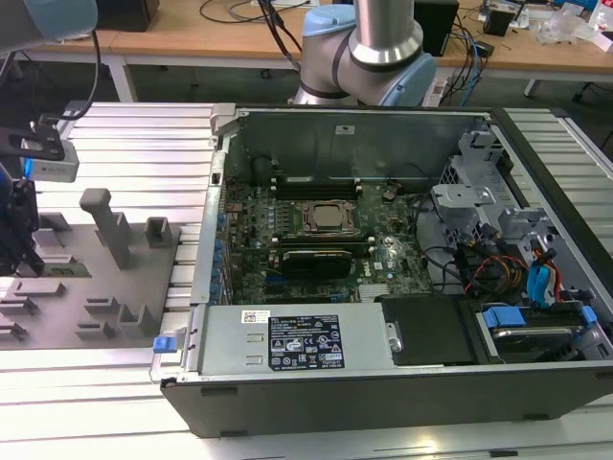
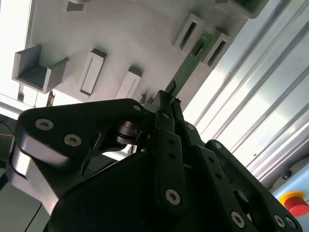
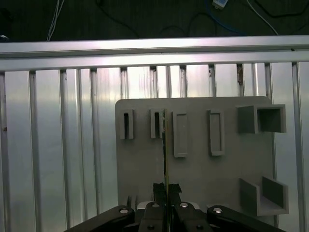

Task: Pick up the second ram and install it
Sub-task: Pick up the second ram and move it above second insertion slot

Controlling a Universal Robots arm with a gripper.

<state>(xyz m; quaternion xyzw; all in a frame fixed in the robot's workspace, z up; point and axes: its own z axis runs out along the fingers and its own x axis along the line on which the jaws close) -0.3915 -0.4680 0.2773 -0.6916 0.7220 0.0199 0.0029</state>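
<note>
- Your table (image 1: 124,144) carries the open computer case (image 1: 383,369), right beside the grey holder (image 3: 203,174).
- Over that holder, your end effector (image 3: 166,188) is clamped tight on the second ram (image 2: 189,62).
- The ram's long axis runs straight out from the tips.

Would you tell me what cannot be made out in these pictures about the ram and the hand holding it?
- The second ram's gripped end: second wrist view, covered by the hand.
- Its chips: first wrist view, the board stands edge-on.
- Whether the memory slots hold a stick: exterior view, too small and dark.
</note>
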